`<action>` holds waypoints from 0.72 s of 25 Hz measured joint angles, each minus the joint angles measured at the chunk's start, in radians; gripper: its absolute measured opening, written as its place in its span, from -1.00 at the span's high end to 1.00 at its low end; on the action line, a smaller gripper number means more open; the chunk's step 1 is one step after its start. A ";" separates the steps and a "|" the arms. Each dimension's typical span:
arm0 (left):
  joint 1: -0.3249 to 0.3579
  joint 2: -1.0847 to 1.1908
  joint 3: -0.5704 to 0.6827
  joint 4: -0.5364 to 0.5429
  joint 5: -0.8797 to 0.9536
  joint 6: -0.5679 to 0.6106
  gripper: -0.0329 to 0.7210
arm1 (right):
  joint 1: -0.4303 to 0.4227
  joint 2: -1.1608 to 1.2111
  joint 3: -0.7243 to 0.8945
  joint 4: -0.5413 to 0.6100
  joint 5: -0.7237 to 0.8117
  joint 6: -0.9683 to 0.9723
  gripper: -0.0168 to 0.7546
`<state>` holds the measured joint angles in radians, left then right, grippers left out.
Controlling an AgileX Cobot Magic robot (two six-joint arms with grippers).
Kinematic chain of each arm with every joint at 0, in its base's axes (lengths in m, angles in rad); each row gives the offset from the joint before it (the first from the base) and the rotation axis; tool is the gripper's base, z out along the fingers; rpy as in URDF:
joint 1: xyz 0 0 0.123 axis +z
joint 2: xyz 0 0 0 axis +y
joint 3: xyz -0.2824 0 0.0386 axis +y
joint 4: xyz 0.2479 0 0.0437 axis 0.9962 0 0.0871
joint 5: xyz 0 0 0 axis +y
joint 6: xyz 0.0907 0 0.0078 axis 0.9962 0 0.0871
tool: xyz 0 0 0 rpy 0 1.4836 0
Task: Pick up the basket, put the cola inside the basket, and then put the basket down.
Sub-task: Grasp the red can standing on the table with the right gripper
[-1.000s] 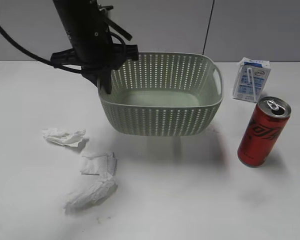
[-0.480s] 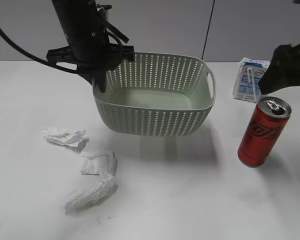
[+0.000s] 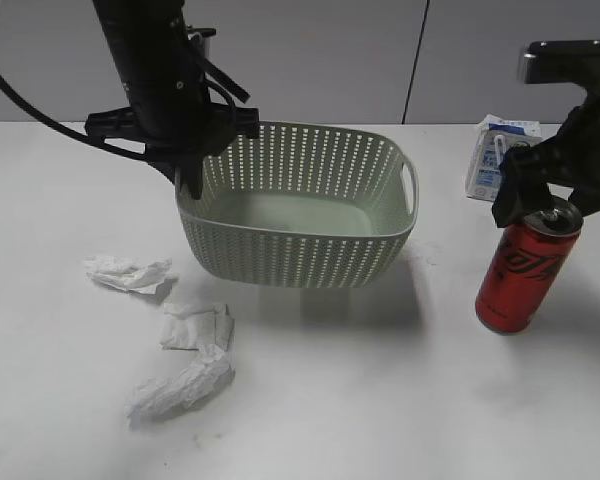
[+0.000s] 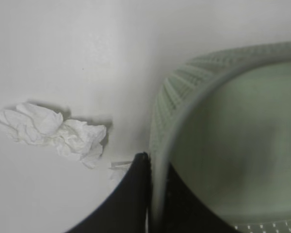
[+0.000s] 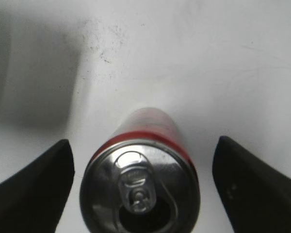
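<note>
The pale green basket (image 3: 298, 205) hangs tilted above the table, its left end held higher. My left gripper (image 3: 190, 180) is shut on the basket's left rim; in the left wrist view the rim (image 4: 160, 155) runs between the two dark fingers. The red cola can (image 3: 525, 265) stands upright at the right. My right gripper (image 3: 540, 205) is open just above the can's top. In the right wrist view the can's silver top (image 5: 140, 187) sits between the spread fingers (image 5: 34, 184), apart from both.
Three crumpled white tissues lie left of the basket (image 3: 130, 272), (image 3: 195, 325), (image 3: 180, 388); one shows in the left wrist view (image 4: 53, 131). A white-and-blue drink carton (image 3: 500, 155) stands behind the can. The table is white.
The basket has moved left and tilted more in my left gripper. My right arm has come in from the right and now sits over the cola can.
</note>
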<state>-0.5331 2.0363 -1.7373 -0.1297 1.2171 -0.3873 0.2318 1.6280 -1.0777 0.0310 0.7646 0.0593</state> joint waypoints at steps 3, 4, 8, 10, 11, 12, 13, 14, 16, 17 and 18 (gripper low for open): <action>0.000 0.000 0.001 -0.005 -0.003 0.000 0.92 | 0.000 0.037 0.000 0.002 -0.001 0.002 -0.79; 0.000 0.000 0.001 -0.007 -0.006 0.000 0.92 | 0.000 0.041 0.000 0.002 -0.001 0.002 -0.77; 0.001 0.000 0.001 -0.036 -0.025 0.000 0.92 | 0.000 0.045 -0.001 0.003 0.006 0.003 -0.44; 0.001 0.000 0.001 -0.048 -0.037 0.000 0.92 | 0.000 0.044 -0.004 0.003 0.017 0.004 -0.34; 0.001 0.000 0.001 -0.050 -0.040 0.000 0.92 | 0.000 0.042 -0.006 0.003 0.027 0.004 -0.34; 0.001 0.000 0.001 -0.051 -0.044 0.000 0.92 | 0.000 0.038 -0.013 0.003 0.039 0.004 -0.34; 0.001 0.000 0.001 -0.051 -0.045 0.000 0.92 | 0.000 0.031 -0.025 0.003 0.057 0.004 -0.34; 0.001 0.000 0.001 -0.052 -0.047 0.000 0.92 | 0.000 0.022 -0.045 0.001 0.078 0.004 -0.34; 0.001 0.000 0.001 -0.052 -0.047 0.000 0.92 | 0.000 0.004 -0.104 -0.007 0.122 0.004 -0.34; 0.001 0.000 0.001 -0.052 -0.047 0.000 0.92 | 0.000 -0.009 -0.134 -0.009 0.151 0.003 -0.34; 0.001 0.000 0.001 -0.052 -0.049 0.000 0.92 | 0.000 -0.019 -0.176 -0.009 0.173 0.001 -0.34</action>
<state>-0.5323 2.0363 -1.7365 -0.1821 1.1681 -0.3874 0.2318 1.6094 -1.2537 0.0222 0.9379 0.0603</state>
